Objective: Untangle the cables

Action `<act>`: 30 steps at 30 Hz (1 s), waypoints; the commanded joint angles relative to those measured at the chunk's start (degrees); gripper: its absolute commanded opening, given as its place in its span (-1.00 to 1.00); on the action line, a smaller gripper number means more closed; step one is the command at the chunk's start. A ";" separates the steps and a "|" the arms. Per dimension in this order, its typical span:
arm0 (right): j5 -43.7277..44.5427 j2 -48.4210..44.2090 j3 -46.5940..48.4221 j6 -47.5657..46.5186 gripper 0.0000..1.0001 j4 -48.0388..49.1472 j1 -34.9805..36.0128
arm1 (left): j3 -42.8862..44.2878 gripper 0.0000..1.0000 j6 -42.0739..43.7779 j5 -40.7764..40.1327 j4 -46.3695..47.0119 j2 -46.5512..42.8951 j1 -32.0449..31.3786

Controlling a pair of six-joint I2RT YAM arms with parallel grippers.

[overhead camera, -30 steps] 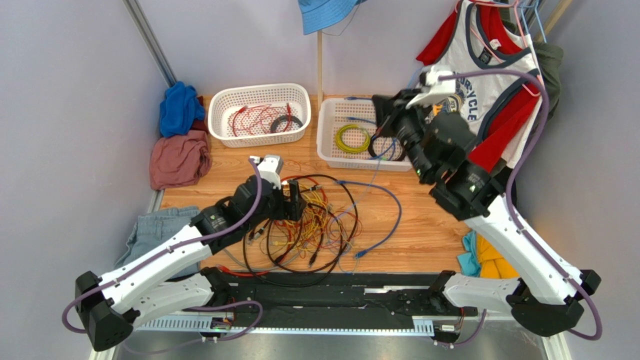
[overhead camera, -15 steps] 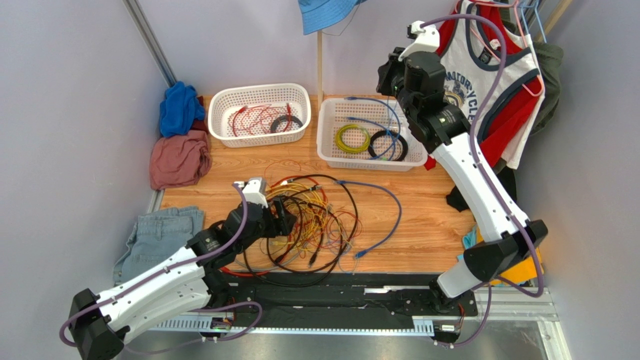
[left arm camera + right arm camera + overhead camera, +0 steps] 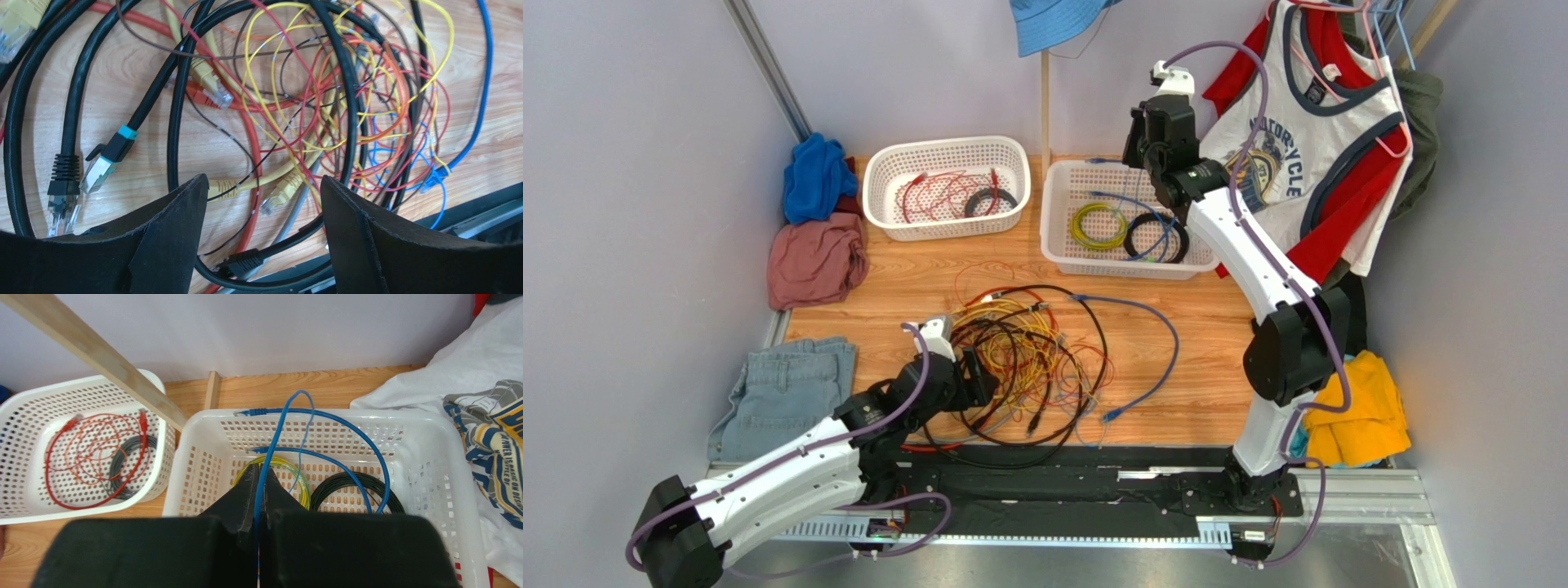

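The cables (image 3: 1038, 355) lie in a loose tangle of black, red, orange, yellow and blue cords on the wooden table. They fill the left wrist view (image 3: 294, 110), with plug ends showing. My left gripper (image 3: 974, 377) is open and low over the tangle's near left edge. Its jaws (image 3: 264, 184) straddle a yellow plug and a black cord, holding nothing. My right gripper (image 3: 1143, 145) is high above the right white basket (image 3: 1057, 245). It (image 3: 258, 478) is shut on a thin blue cable (image 3: 319, 413) that loops down into that basket.
The right basket holds yellow-green (image 3: 279, 468) and black (image 3: 356, 490) coils. The left basket (image 3: 891, 159) holds red cable and a dark coil. Clothes lie at the left (image 3: 815, 260) and right (image 3: 1363, 417), and a jersey (image 3: 1320, 123) hangs behind. A wooden pole (image 3: 1044, 98) stands between the baskets.
My right arm has come down and swung back above the right basket, lowering the blue cable. My left gripper has moved nearer, to the tangle's near left edge.
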 commanded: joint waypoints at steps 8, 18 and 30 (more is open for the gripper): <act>-7.63 11.14 6.82 4.73 -0.67 -2.68 -4.82 | 0.45 0.51 -0.21 -1.50 5.57 4.88 0.08; 0.13 6.06 7.45 5.36 0.21 -21.59 1.15 | 2.56 0.49 0.05 2.36 5.75 5.42 0.08; -6.02 -27.06 -32.77 9.72 0.14 0.17 12.75 | 4.14 0.49 0.05 -0.18 1.88 -1.70 0.08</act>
